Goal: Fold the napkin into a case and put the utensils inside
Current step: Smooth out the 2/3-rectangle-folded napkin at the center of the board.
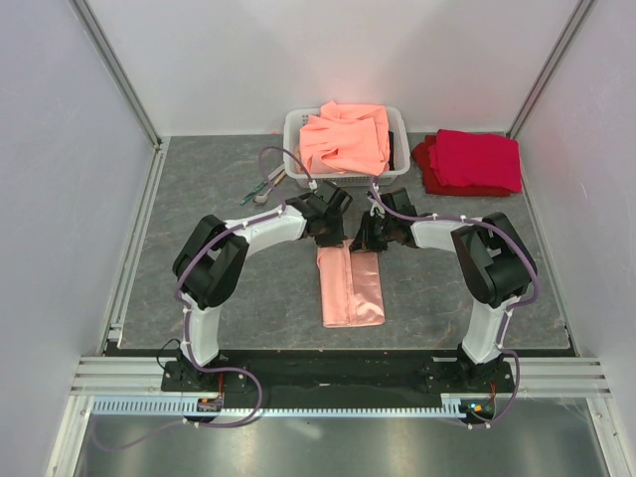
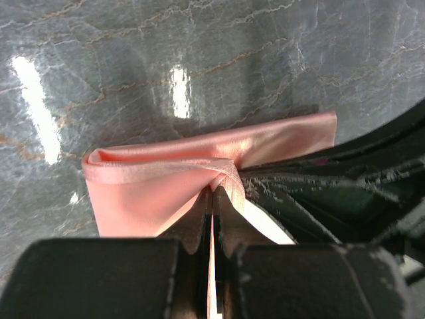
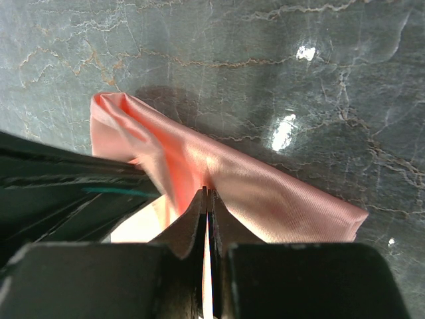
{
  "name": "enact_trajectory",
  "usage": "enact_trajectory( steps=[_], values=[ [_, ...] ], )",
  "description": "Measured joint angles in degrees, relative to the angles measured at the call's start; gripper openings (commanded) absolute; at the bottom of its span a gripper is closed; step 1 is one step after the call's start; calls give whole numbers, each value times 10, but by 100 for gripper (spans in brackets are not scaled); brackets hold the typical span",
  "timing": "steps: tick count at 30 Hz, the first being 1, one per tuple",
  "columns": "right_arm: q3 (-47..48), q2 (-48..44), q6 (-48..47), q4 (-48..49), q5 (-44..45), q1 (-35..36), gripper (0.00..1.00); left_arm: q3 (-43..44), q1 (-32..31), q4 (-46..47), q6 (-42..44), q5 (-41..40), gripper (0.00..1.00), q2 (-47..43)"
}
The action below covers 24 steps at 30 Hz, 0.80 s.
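Centre frame, the napkin (image 1: 353,288) lies on the table (image 1: 199,179), folded to a narrow strip. The left gripper (image 2: 212,191) and right gripper (image 3: 206,194) are both clenched on its upper edge. The utensils (image 1: 265,187) are upper left, not yet inside; case likely unfinished.

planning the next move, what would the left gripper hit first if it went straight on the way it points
The napkin: the left gripper is shut on its bunched edge, so the fold lies right ahead. Past it, probably the table; depth is hard to judge.
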Motion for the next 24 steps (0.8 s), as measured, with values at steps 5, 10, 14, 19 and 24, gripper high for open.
enact_trajectory(
  steps=[5, 10, 14, 19, 24],
  values=[
    [0, 0, 0, 0, 0, 0, 5, 7, -1, 0, -2, 0, 2, 23],
    [0, -1, 0, -1, 0, 0, 10, 13, -2, 0, -4, 0, 2, 30],
    [0, -19, -3, -35, 20, 0, 20, 14, -2, 0, -4, 0, 2, 31],
    [-26, -107, -8, -78, 45, 4, 24, 15, -2, 1, -4, 0, 3, 34],
    [-108, -183, 20, -46, 31, 50, 15, 15, -2, 2, -4, 1, 3, 34]
  ],
)
